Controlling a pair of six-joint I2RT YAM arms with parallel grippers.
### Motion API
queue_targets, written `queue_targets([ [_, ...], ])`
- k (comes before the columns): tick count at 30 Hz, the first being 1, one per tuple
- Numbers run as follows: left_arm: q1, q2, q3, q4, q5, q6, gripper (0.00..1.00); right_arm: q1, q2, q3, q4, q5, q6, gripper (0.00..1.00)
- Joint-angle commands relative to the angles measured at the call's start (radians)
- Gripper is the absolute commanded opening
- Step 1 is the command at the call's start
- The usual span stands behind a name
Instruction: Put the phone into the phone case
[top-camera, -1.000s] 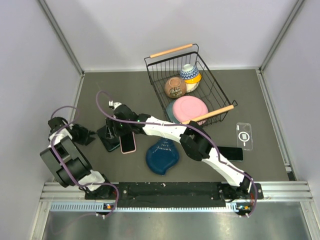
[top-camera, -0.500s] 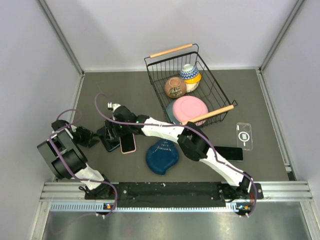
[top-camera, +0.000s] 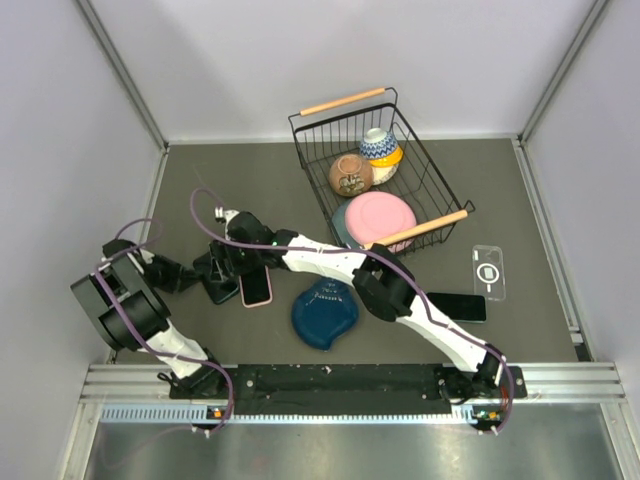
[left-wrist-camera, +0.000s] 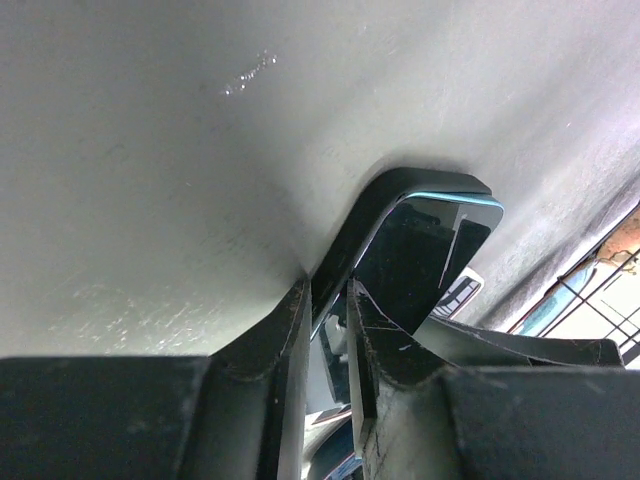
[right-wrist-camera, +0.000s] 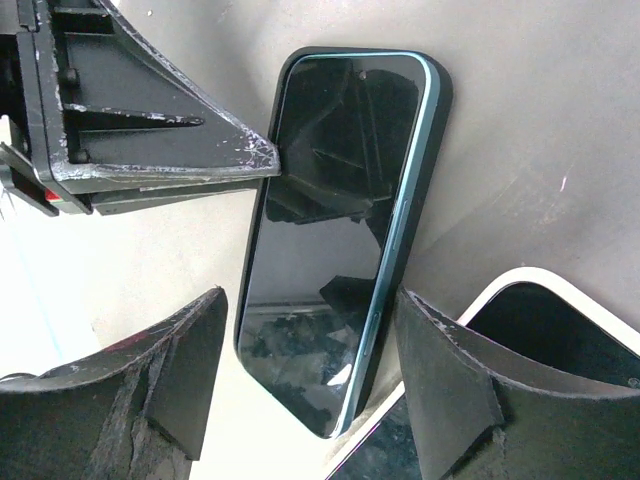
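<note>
A dark phone (right-wrist-camera: 340, 230) with a teal rim lies face up in a black phone case (right-wrist-camera: 441, 110) on the grey table, left of centre (top-camera: 216, 276). My left gripper (top-camera: 198, 272) pinches the case's near edge between nearly closed fingers (left-wrist-camera: 328, 295); the phone's far end (left-wrist-camera: 430, 240) shows beyond them. My right gripper (top-camera: 232, 258) reaches across from the right. It is open over the phone's end (right-wrist-camera: 310, 300), one jaw on each side, not touching. A clear phone case (top-camera: 488, 272) and a second black phone (top-camera: 460, 306) lie far right.
A pink-cased phone (top-camera: 256, 285) lies right beside the dark one, its white rim in the right wrist view (right-wrist-camera: 520, 290). A blue plate (top-camera: 325, 312) sits in front. A wire basket (top-camera: 440, 175) holds bowls and a pink plate. Walls close in the left side.
My left gripper has nearly closed at the dark phone's edge. The right gripper has stayed over the phone, shifting only slightly.
</note>
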Motion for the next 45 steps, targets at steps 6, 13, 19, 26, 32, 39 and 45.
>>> queue_targets([
  [6,0.001,0.057,0.053,-0.090,-0.047,0.066,0.13,-0.016,0.024,0.046,0.136,-0.229,0.165,0.67],
  [13,0.001,0.068,0.077,-0.121,-0.097,0.089,0.08,-0.019,0.024,0.050,0.138,-0.241,0.180,0.67],
  [19,0.002,0.067,0.106,-0.162,-0.176,0.103,0.02,-0.019,0.035,0.055,0.103,-0.187,0.152,0.67],
  [26,0.002,0.059,0.109,-0.165,-0.182,0.108,0.00,-0.016,0.067,0.067,0.069,-0.126,0.122,0.67],
  [32,0.002,0.064,0.111,-0.172,-0.177,0.111,0.01,-0.002,0.081,0.080,0.008,-0.049,0.047,0.67],
  [39,0.002,0.082,0.105,-0.167,-0.167,0.106,0.00,0.007,0.075,0.110,0.009,-0.106,0.045,0.68],
  [45,0.005,0.084,0.103,-0.167,-0.156,0.106,0.00,-0.010,-0.008,0.032,0.146,-0.209,0.114,0.50],
])
